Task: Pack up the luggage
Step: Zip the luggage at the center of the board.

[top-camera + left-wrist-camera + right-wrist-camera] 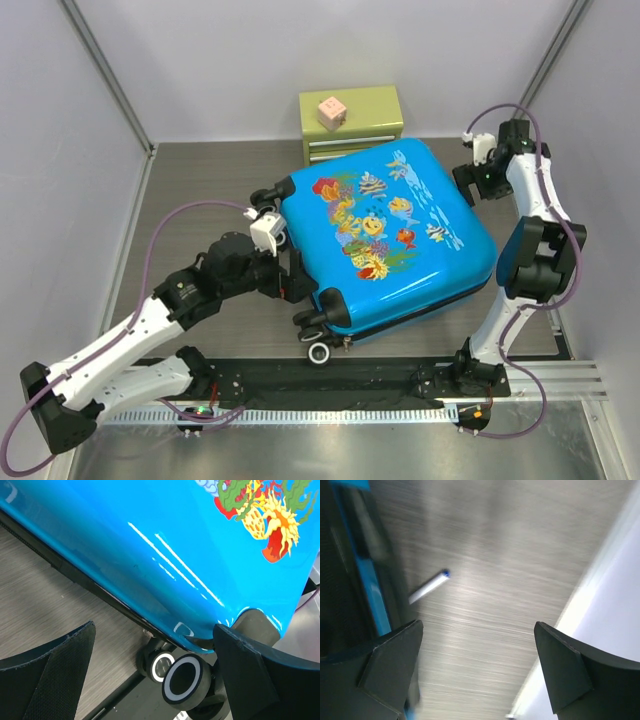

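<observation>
The table (pixel 200 180) under me is a grey wood-grain top, boxed in by pale, plain walls (pixel 60 120) on the left, back and right, with slanted metal posts (pixel 110 80) in the far corners. Along the near edge runs a black rail (pixel 340 385) that carries my two bases, and in front of it lies a strip of brushed metal plate (pixel 350 450). The luggage (pixel 390 240) lies flat and shut in the middle of the table, turned at an angle, its fish-and-coral print facing up and its wheels (pixel 185 680) pointing toward the left. Behind it, against the back wall, stands a small green drawer chest (pixel 360 130) with a pink cube (pixel 331 111) on top. The luggage's far corner comes up close to the chest, though I cannot tell whether they touch. My left gripper (pixel 155 645) is spread wide and holds nothing. It sits at the luggage's near-left side, up near the level of the shell's top and just above the wheels, one finger close by the wheel corner. My right gripper (pixel 477 630) is also spread wide and empty, hanging over bare table off the luggage's far-right side, near the right wall. Below it a white pen (pixel 429 587) with a blue tip lies on the wood grain just beside the luggage, which shows there only as a blur.
</observation>
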`<state>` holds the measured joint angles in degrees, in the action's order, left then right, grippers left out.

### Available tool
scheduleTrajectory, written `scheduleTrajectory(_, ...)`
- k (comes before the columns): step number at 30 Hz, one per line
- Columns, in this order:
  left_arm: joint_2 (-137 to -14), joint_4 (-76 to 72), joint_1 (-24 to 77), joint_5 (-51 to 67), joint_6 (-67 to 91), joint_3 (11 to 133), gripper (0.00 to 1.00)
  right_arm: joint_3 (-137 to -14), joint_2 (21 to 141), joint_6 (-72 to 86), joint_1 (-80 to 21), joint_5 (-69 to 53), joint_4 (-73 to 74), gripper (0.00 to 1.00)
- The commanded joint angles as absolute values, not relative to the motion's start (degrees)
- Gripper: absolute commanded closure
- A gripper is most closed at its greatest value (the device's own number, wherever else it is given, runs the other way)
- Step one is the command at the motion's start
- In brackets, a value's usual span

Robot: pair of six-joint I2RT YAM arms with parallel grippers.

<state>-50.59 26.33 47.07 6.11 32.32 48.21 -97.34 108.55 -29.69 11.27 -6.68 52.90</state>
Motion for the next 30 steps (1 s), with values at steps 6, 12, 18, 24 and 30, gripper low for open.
scheduleTrajectory(6,-53.52,29.27,45.44,9.13,29.18,53.96,0.0,-102.83,95.18,-36.3,13.01,-12.75,52.64,0.0)
scheduleTrajectory(12,-54.32,28.13,45.18,6.95,29.88,54.93,0.0,-106.07,91.15,-19.9,13.01,-11.95,49.22,0.0)
scheduleTrajectory(18,-54.23,27.61,39.05,10.54,29.09,53.18,0.0,-109.78,81.41,1.37,8.2,-27.76,43.96,0.04)
scheduleTrajectory(24,-50.01,27.42,25.0,18.89,28.04,50.46,0.0,-105.21,77.61,7.47,-20.26,-27.8,42.1,0.1)
scheduleTrajectory(30,-50.36,34.09,12.77,20.48,26.64,48.34,0.0,-105.91,82.96,6.76,-51.53,-13.12,49.21,0.12)
